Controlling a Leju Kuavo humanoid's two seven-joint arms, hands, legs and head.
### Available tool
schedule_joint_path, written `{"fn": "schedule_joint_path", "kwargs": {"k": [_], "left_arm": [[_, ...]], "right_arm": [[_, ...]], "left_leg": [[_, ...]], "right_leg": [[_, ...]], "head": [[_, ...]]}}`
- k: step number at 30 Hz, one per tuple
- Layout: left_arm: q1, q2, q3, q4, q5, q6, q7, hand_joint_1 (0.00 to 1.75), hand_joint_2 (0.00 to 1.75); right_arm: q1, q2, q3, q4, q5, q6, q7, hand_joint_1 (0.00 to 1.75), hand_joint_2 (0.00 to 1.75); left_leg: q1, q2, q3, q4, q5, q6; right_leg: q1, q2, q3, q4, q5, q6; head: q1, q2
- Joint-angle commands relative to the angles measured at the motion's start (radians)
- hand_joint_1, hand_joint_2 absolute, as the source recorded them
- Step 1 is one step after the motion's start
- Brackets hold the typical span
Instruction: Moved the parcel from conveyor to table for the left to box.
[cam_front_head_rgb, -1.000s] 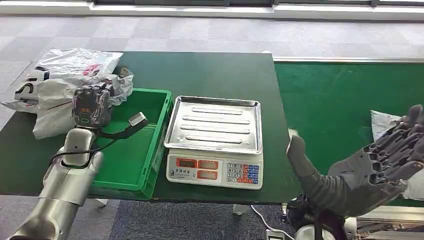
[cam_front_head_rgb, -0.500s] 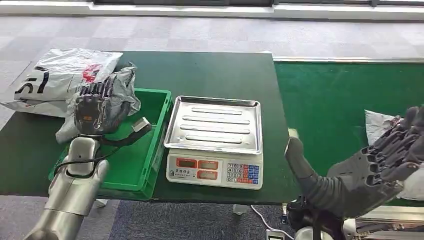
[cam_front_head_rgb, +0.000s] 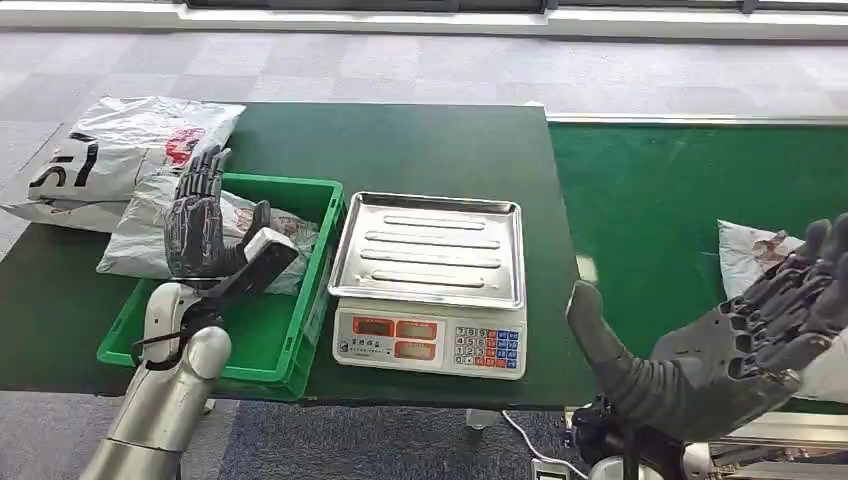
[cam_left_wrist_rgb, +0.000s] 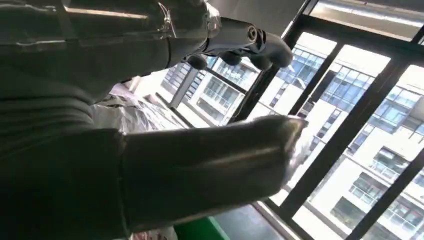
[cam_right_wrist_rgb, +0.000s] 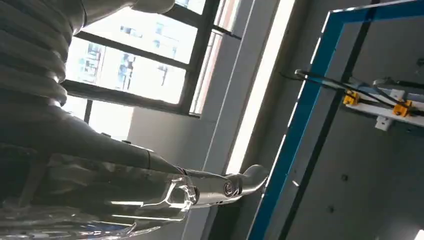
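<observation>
A crumpled grey parcel lies across the back left of the green box, part inside it and part over its left rim. My left hand stands just in front of that parcel with fingers spread upward and nothing in it; the left wrist view shows its thumb beside grey wrap. Another pale parcel with red marks lies on the green conveyor. My right hand hovers open at the conveyor's near edge, just in front of that parcel.
A large white bag lies on the dark table behind the box. A scale with a steel tray sits between the box and the conveyor. The table's front edge runs close to both arms.
My left hand carried the grey parcel rightward to the box, let it go and opened with fingers up. The conveyor parcel drifted left. My right hand barely moved.
</observation>
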Motion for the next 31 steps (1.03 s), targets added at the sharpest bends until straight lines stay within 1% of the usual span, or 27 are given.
{"fn": "schedule_joint_path", "kwargs": {"k": [1, 3, 5, 6, 8, 9, 10, 12, 16, 18, 20, 21, 25, 30, 31], "left_arm": [[0.026, -0.013, -0.057, -0.06, 0.085, 0.016, -0.045, 0.0, 0.0], [0.059, -0.015, -0.072, -0.113, 0.142, 0.013, -0.064, 0.0, 0.0], [0.099, -0.02, -0.086, -0.178, 0.211, 0.019, -0.086, 0.0, 0.0], [0.11, -0.021, -0.088, -0.192, 0.224, 0.026, -0.088, 0.0, 0.0], [0.128, -0.032, -0.085, -0.216, 0.277, 0.052, -0.113, 0.0, 0.0], [0.128, -0.032, -0.085, -0.216, 0.277, 0.052, -0.113, 0.0, 0.0], [0.128, -0.032, -0.085, -0.216, 0.277, 0.052, -0.113, 0.0, 0.0], [0.128, -0.032, -0.085, -0.216, 0.277, 0.052, -0.113, 0.0, 0.0], [0.128, -0.032, -0.085, -0.216, 0.277, 0.052, -0.113, 0.0, 0.0], [0.128, -0.032, -0.085, -0.216, 0.277, 0.052, -0.113, 0.0, 0.0], [0.128, -0.032, -0.085, -0.216, 0.277, 0.052, -0.113, 0.0, 0.0], [0.128, -0.032, -0.085, -0.216, 0.277, 0.052, -0.113, 0.0, 0.0], [0.128, -0.032, -0.085, -0.216, 0.277, 0.052, -0.113, 0.0, 0.0], [0.128, -0.032, -0.085, -0.216, 0.277, 0.052, -0.113, 0.0, 0.0], [0.143, -0.075, -0.06, -0.255, 0.403, 0.083, -0.209, 0.0, 0.0]], "right_arm": [[-0.007, -0.017, 0.008, 0.046, -0.007, -0.007, -0.003, 0.0, 1.75], [-0.006, -0.018, 0.01, 0.054, -0.011, -0.007, -0.007, 0.0, 1.75], [-0.007, -0.02, 0.012, 0.06, -0.015, -0.007, -0.011, 0.0, 1.75], [-0.007, -0.02, 0.012, 0.062, -0.015, -0.007, -0.012, 0.0, 1.75], [-0.007, -0.02, 0.013, 0.064, -0.012, -0.007, -0.012, 0.0, 1.75], [-0.007, -0.02, 0.013, 0.064, -0.012, -0.007, -0.012, 0.0, 1.75], [-0.007, -0.02, 0.013, 0.064, -0.012, -0.007, -0.012, 0.0, 1.75], [-0.007, -0.02, 0.013, 0.064, -0.012, -0.007, -0.012, 0.0, 1.75], [-0.007, -0.02, 0.013, 0.064, -0.012, -0.007, -0.012, 0.0, 1.75], [-0.007, -0.02, 0.013, 0.064, -0.012, -0.007, -0.012, 0.0, 1.75], [-0.007, -0.02, 0.013, 0.064, -0.012, -0.007, -0.012, 0.0, 1.75], [-0.007, -0.02, 0.013, 0.064, -0.012, -0.007, -0.012, 0.0, 1.75], [-0.007, -0.02, 0.013, 0.064, -0.012, -0.007, -0.012, 0.0, 1.75], [-0.007, -0.02, 0.013, 0.064, -0.012, -0.007, -0.012, 0.0, 1.75], [-0.004, -0.02, 0.004, 0.077, 0.014, -0.007, 0.021, 0.0, 1.75]], "left_leg": [[0.0, -0.001, 0.004, -0.002, 0.0, 0.0], [0.0, 0.0, 0.002, -0.001, 0.0, 0.0], [0.0, 0.001, 0.006, -0.004, -0.001, 0.0], [0.0, 0.001, 0.003, -0.001, -0.001, 0.0], [0.001, 0.0, 0.004, -0.002, -0.001, 0.0], [0.0, 0.0, 0.002, -0.001, -0.001, 0.0], [0.001, 0.0, 0.007, -0.004, -0.002, 0.0], [0.0, 0.0, 0.002, -0.001, -0.001, -0.001], [0.001, 0.0, 0.004, -0.002, -0.002, 0.0], [0.001, 0.0, 0.003, -0.001, -0.002, -0.001], [0.001, -0.001, 0.006, -0.004, -0.002, 0.0], [0.0, 0.0, 0.002, -0.001, -0.001, -0.001], [0.0, 0.0, 0.004, -0.002, -0.002, 0.0], [0.0, -0.001, 0.003, -0.001, -0.002, 0.0], [0.0, -0.001, 0.005, -0.003, -0.002, 0.0]], "right_leg": [[0.0, 0.0, 0.004, -0.002, -0.001, -0.001], [0.0, 0.0, 0.002, -0.001, 0.0, 0.0], [0.0, 0.002, 0.006, -0.004, -0.001, -0.001], [0.0, 0.002, 0.002, -0.001, 0.0, 0.0], [0.001, 0.001, 0.004, -0.003, -0.001, 0.0], [0.001, 0.001, 0.002, -0.001, -0.001, 0.0], [0.001, 0.002, 0.007, -0.004, -0.002, 0.0], [0.0, 0.0, 0.002, -0.001, -0.001, 0.0], [0.001, 0.001, 0.005, -0.002, -0.002, 0.0], [0.001, 0.0, 0.003, -0.001, -0.002, 0.0], [0.001, 0.0, 0.007, -0.004, -0.003, 0.0], [0.0, 0.0, 0.002, -0.001, -0.002, 0.0], [0.0, 0.001, 0.005, -0.002, -0.002, 0.0], [0.0, 0.0, 0.003, -0.002, -0.002, 0.0], [0.0, 0.0, 0.005, -0.002, -0.003, 0.0]], "head": [[0.0, 0.0], [0.0, 0.0], [0.0, 0.0], [0.0, 0.0], [0.0, 0.0], [0.0, 0.0], [0.0, 0.0], [0.0, 0.0], [0.0, 0.0], [0.0, 0.0], [0.0, 0.0], [0.0, 0.0], [0.0, 0.0], [0.0, 0.0], [0.0, 0.0]]}}
